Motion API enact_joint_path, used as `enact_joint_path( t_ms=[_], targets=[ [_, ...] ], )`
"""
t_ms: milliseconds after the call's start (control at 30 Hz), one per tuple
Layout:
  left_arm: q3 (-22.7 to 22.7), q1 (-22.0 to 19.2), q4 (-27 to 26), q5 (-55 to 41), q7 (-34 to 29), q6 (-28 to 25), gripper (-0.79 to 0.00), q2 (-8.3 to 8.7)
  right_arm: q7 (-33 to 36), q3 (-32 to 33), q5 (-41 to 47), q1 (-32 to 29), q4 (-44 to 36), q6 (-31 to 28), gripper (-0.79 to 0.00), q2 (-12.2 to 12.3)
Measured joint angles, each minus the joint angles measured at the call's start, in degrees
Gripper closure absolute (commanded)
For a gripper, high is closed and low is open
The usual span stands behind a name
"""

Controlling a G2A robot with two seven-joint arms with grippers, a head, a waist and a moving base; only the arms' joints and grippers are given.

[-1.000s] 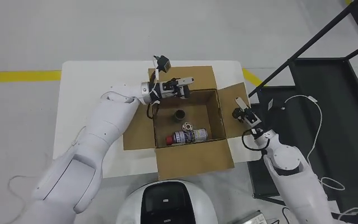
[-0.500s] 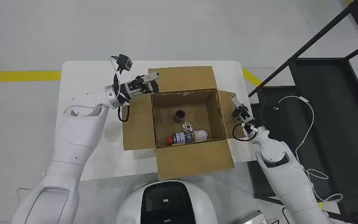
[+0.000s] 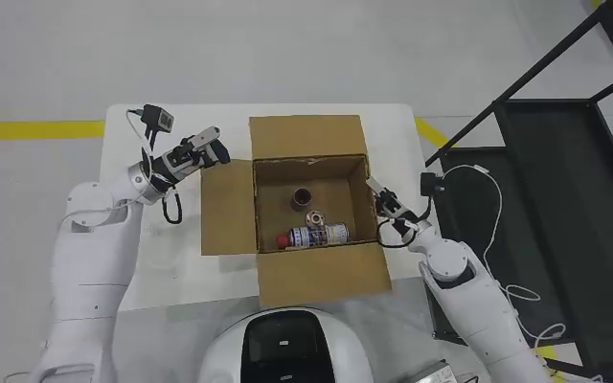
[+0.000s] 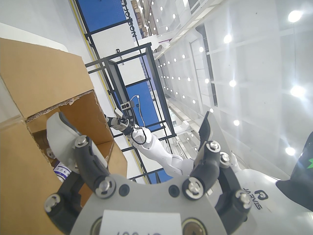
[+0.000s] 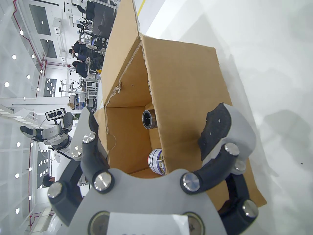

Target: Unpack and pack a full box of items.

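An open cardboard box (image 3: 360, 203) stands mid-table with its left flap (image 3: 225, 206) spread flat. Inside lie a spray can (image 3: 321, 234) on its side, a dark upright cylinder (image 3: 304, 198) and a small white item (image 3: 314, 216). My left gripper (image 3: 206, 151) hangs open and empty over the table, left of the box's far-left corner; in its own view the gripper (image 4: 130, 123) points past the box (image 4: 36, 79). My right gripper (image 3: 383, 199) is open at the box's right wall, and the gripper (image 5: 152, 116) faces the right flap (image 5: 185, 94), which is folded down outside the wall. The cylinder (image 5: 148, 119) and the can (image 5: 157, 161) show past it.
The white table (image 3: 153, 249) has free room left of the box. A black metal rack (image 3: 536, 144) stands close to the right edge, with a white cable (image 3: 484, 191) hanging by the right arm. The box's far flap (image 3: 306, 137) and near flap (image 3: 321, 273) lie open.
My left gripper has drawn back leftward from the box's far-left corner to over the table. My right gripper has moved in to the right wall, and the right flap is now folded down outside it.
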Motion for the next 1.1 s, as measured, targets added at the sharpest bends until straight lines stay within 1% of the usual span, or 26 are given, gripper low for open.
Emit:
enact_joint_path(
  t_ms=[133, 333, 467, 567, 700, 767, 833, 933, 1100],
  targets=[
    [-1.9, 1.5, -1.5, -0.4, -1.2, -0.3, -0.785, 0.70, 0.8, -1.9, 0.1, 1.1, -0.8, 0.9, -0.785, -0.5],
    [-3.4, 3.3, -3.4, -1.0, -1.5, -0.5, -0.785, 1.40, 1.2, -4.6, -0.6, 3.5, -0.9, 0.6, -0.785, -1.2],
    [-3.1, 4.0, -4.1, -0.7, -2.7, 0.1, -0.785, 1.74, 0.5, -4.3, -2.0, 3.4, -1.6, 0.0, -0.785, -1.2],
    [-2.6, 3.9, -4.0, -1.5, -4.4, 0.4, -0.785, 1.94, -0.5, -2.9, -4.2, 2.0, -4.5, 0.0, -0.785, -1.0],
    [-3.0, 3.2, -3.1, -4.3, -7.5, 0.2, -0.785, 2.29, -1.4, -1.4, -10.3, -0.8, -11.4, -0.1, -0.785, -0.6],
    [-3.5, 2.8, -2.8, -4.7, -9.3, -0.5, -0.785, 2.59, -0.3, -1.7, -14.4, -1.6, -14.9, 0.0, -0.785, -0.4],
    [-3.7, 2.5, -2.6, -5.1, -12.7, -0.6, -0.785, 2.95, 1.9, -3.0, -18.1, -1.2, -17.5, 1.0, -0.785, -0.3],
    [-4.6, 1.8, -1.1, -3.8, -15.3, -0.3, -0.785, 3.56, 5.0, -6.2, -23.5, 1.0, -19.3, 3.7, -0.785, -0.6],
    [-7.1, 1.1, 1.3, -2.5, -15.0, -0.4, -0.785, 4.51, 7.4, -13.9, -32.7, 7.1, -17.6, 9.3, -0.785, -1.7]
  ],
)
